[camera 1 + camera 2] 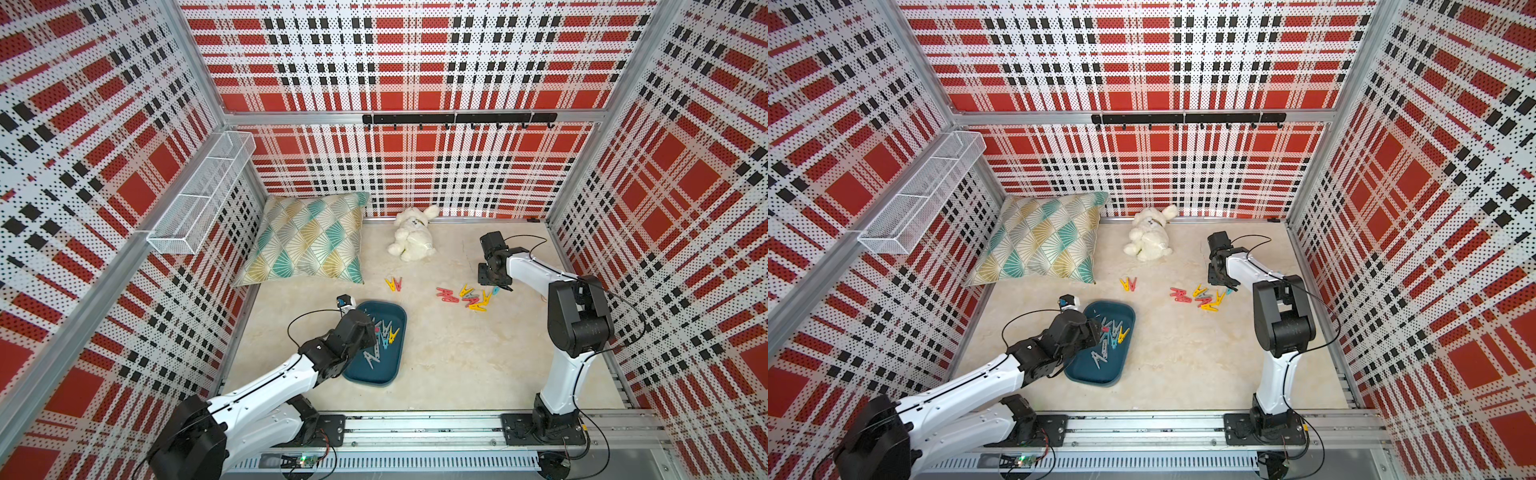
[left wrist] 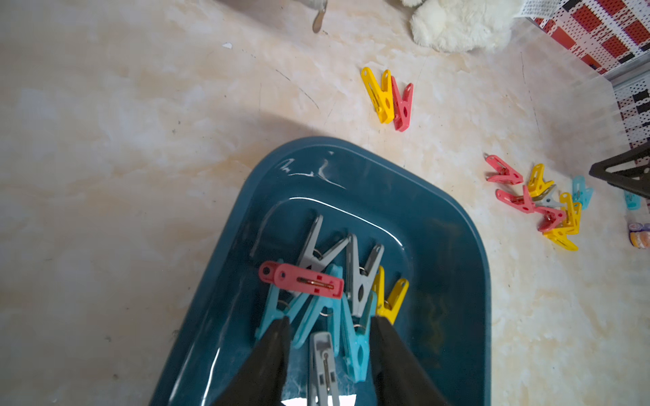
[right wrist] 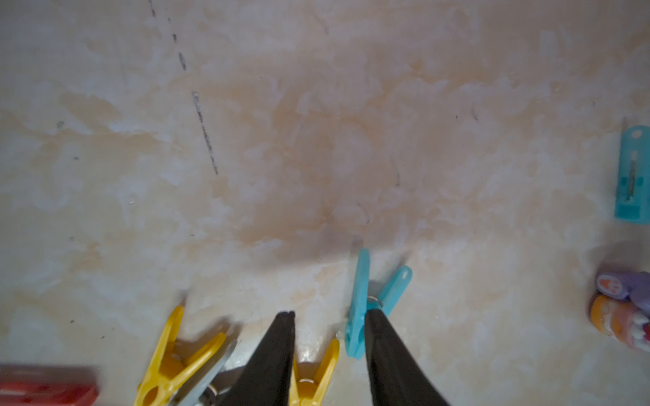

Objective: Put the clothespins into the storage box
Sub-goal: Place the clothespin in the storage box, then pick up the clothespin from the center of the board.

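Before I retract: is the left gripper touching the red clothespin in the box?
Apart. Left wrist view shows a gap between left gripper and red clothespin.

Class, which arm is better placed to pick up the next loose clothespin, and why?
Right. The right gripper hangs open at the loose clothespins; the left gripper is over the storage box, away from them.

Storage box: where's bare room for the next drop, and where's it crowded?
Free: far end of the storage box, between its rim and the grey clothespins; also the tabletop between box and loose pile. Crowded: the box's middle under the left claw, and the loose pile beside the right claw.
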`<state>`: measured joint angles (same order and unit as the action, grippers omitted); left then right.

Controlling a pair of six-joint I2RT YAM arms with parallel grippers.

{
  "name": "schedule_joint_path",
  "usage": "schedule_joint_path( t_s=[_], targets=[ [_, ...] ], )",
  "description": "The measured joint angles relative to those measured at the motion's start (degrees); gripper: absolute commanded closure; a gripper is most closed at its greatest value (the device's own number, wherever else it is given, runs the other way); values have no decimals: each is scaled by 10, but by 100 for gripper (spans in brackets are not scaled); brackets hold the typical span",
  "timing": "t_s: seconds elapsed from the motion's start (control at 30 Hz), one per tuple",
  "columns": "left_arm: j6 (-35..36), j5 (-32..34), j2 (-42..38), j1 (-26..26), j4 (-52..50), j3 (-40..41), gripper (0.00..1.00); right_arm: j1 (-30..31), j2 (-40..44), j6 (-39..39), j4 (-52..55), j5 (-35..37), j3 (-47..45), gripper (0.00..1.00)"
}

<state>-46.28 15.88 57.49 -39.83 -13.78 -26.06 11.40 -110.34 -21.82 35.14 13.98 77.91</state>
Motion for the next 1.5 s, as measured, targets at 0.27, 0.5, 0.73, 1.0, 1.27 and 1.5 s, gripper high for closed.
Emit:
schedule_joint_path(
  t_s=[0.27, 0.5, 0.73, 1.0, 1.27, 1.5],
  targets=[
    [0, 4, 4, 0, -8, 0, 57, -19, -24, 3, -4, -2, 14, 64],
    [0, 5, 15, 0, -9, -4, 57, -23, -47, 6, -8, -10, 18, 67],
    [1, 4, 19, 0, -9, -7, 57, -33, -57, 9, -12, -15, 19, 77],
    [1, -9, 21, 0, -4, -7, 57, -36, -59, 9, -19, -25, 20, 93],
    [3, -60, 13, -3, 59, -19, 56, -37, -18, 3, -24, -54, -12, 98],
    [5, -103, 56, -17, 135, -54, 54, -29, 51, -14, -35, -107, -52, 100]
  ],
)
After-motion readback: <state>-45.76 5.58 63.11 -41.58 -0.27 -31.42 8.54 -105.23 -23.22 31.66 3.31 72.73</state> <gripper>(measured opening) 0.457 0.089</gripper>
